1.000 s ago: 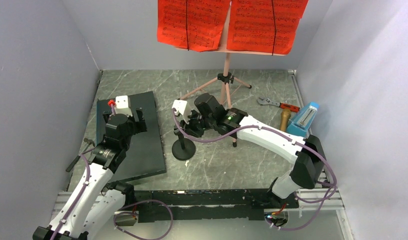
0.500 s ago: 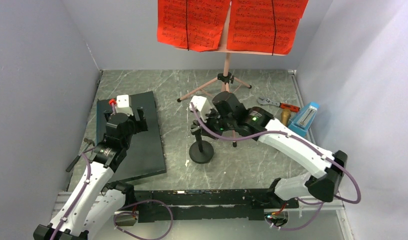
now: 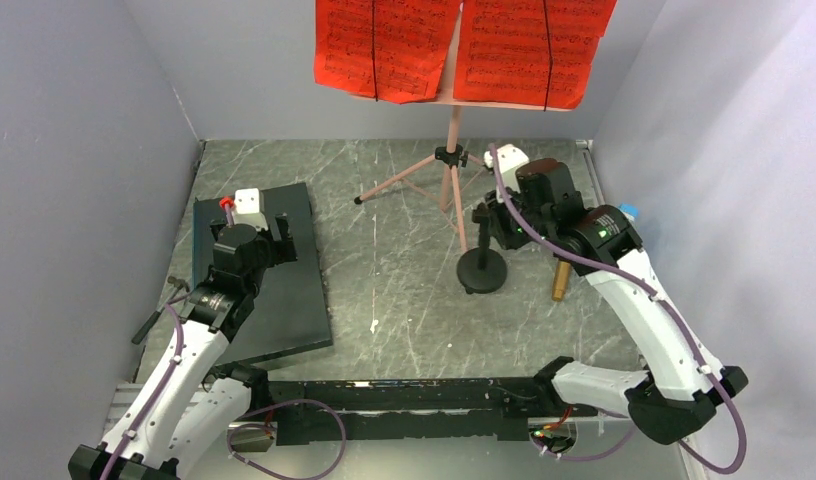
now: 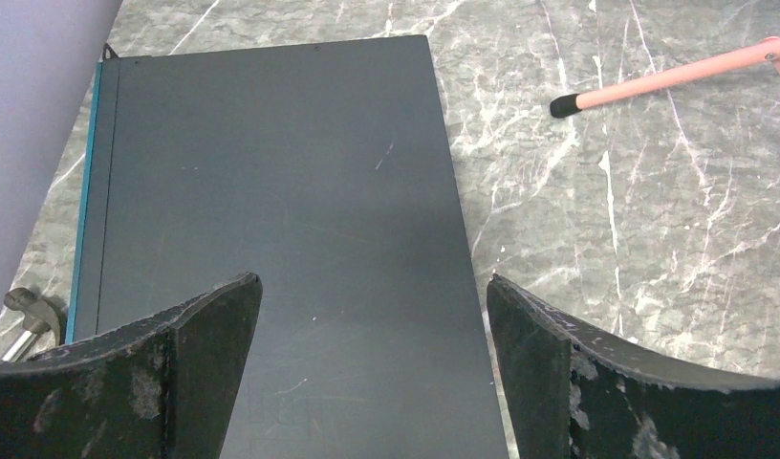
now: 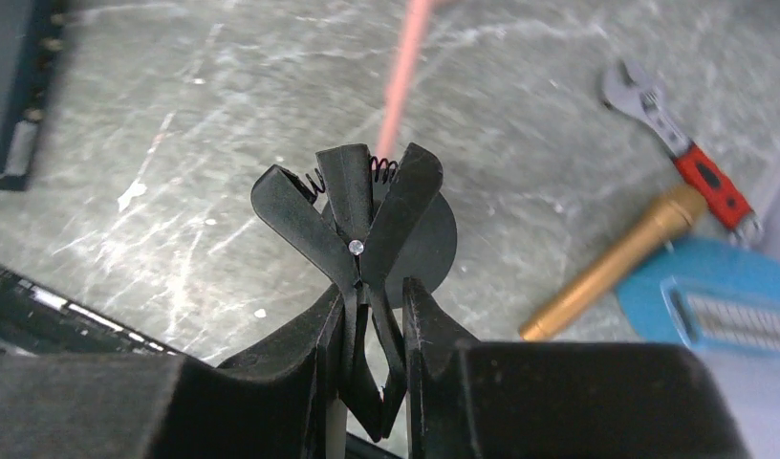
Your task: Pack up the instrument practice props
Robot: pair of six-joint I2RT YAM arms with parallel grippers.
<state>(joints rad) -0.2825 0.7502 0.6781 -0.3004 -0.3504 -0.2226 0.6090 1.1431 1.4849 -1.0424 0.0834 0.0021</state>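
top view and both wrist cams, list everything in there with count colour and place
music stand: 1, pink, far centre, upright
pages: about four, red, on the music stand
mic stand: 1, black, round base, right of centre
microphone: 1, gold, lying right of the mic stand
metronome: 1, blue, by the right wall
wrench: 1, red handle, beyond the microphone
slab: 1, dark, left side
grey tool: 1, left of the slab, kind unclear
table: 1, grey marble
left gripper: open, above the slab
right gripper: shut on the mic stand

Right pincer (image 5: 375,292) clamping mic-stand clip (image 5: 353,201); gold microphone (image 5: 616,263) beside metronome (image 5: 649,301)
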